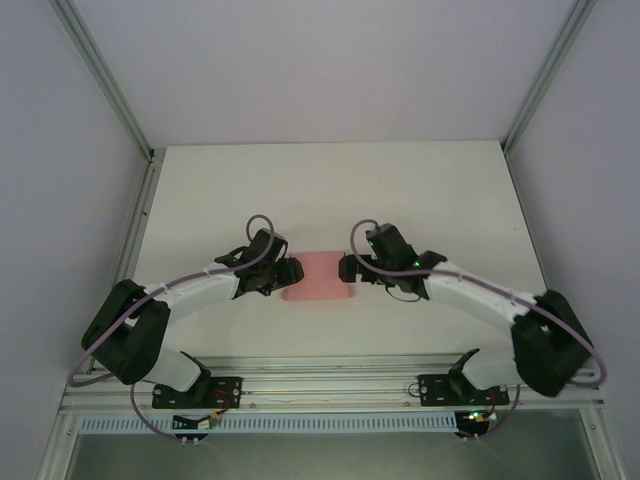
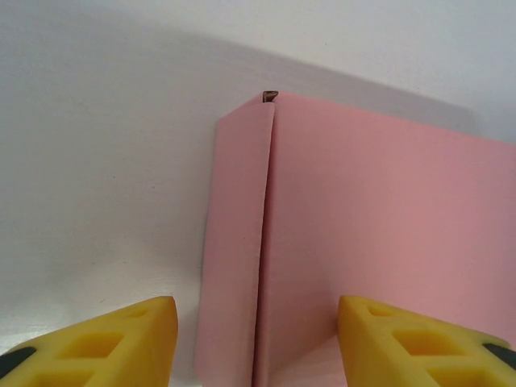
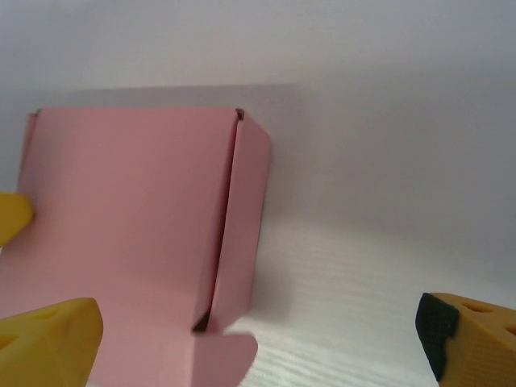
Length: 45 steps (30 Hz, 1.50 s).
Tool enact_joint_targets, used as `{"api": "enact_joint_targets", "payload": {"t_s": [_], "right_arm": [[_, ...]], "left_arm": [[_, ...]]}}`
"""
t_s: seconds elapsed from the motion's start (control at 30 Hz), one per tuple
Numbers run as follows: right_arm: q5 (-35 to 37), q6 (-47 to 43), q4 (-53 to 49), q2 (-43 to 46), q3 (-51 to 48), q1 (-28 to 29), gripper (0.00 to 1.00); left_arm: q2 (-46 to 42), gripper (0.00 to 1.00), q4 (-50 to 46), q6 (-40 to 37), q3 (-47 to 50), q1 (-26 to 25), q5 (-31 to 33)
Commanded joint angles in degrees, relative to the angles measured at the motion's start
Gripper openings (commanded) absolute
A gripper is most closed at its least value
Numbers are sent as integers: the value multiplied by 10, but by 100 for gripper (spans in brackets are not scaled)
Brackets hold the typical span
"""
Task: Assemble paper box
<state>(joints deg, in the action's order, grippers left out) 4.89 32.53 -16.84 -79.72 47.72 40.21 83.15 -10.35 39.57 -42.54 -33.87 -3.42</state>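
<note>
Pink box (image 1: 320,276) sits mid-bench (image 1: 330,190), right between my two pincers, w/ an end flap folded up on each side. L pincer (image 2: 254,314) is open: fingers apart, astride the near end flap, not pinching it. R pincer (image 3: 258,322) is spread wide, one finger over the box's lid, the other out over bare bench, clear of the card
</note>
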Motion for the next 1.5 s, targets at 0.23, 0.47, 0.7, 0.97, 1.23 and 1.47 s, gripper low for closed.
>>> {"api": "enact_joint_targets", "payload": {"t_s": [0.23,0.47,0.7,0.97,1.23,1.47], "right_arm": [[-95,-82,-72,-158,97,-3,91],[-116,-66,-74,-217,90,-3,79],[-96,-65,-60,-169,85,-8,89],[-141,-43,-18,-141,73,-27,95],[-178,11,42,-131,45,-53,100],[-213,55,87,-151,30,-62,100]], "left_arm": [[17,53,-8,-37,13,1,2],[20,52,2,-44,10,1,-17],[-23,61,-35,-64,-25,2,-5],[-23,75,-16,-70,-22,34,-23],[24,61,58,-91,13,98,-112],[26,49,159,-82,80,112,-175]]}}
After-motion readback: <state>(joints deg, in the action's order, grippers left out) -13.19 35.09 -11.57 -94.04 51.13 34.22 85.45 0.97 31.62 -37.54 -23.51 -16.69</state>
